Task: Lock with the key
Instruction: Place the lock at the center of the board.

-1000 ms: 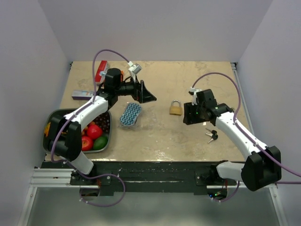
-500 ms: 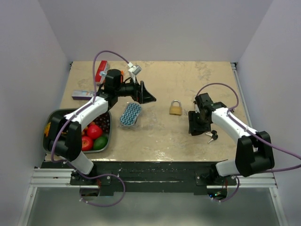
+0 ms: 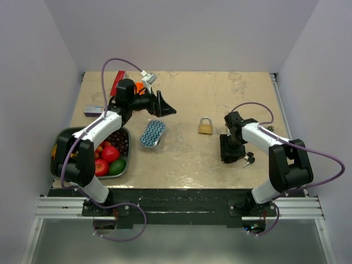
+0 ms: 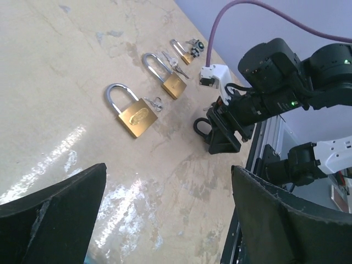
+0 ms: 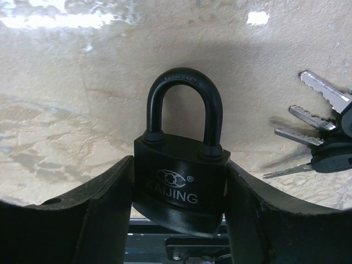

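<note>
Your tan, stone-patterned table [image 3: 181,159] carries everything. The left arm reaches over the far-left part of it, and its left gripper [image 4: 169,170] hangs above the surface with both fingers spread wide and nothing between them. The right arm is folded back toward the near-right part of the table; its right gripper [image 3: 227,151] is down at the surface.

In the near-left corner you have a grey metal tray [image 3: 118,176] holding red apples [image 3: 110,154], a green fruit [image 3: 116,166] and dark berries [image 3: 120,142]. Just beside the tray's right side lies an oval blue pad with a white zigzag pattern [image 3: 152,133]. A flat red packet [image 3: 117,83] sits at the far-left corner, and a small pale box [image 3: 94,110] lies by the left edge.

A brass padlock with a silver shackle [image 3: 205,126] lies flat near the middle of the table, apart from both grippers.

The black padlock [image 5: 180,190] stands in the right claw: your right wrist camera shows a finger pressed against each side of its body, so the claw is clamped on it, the shackle seated in both holes. The bunch of silver keys with black heads [image 5: 324,137] lies on the table just beside that padlock, toward the right edge, not touching it
</note>
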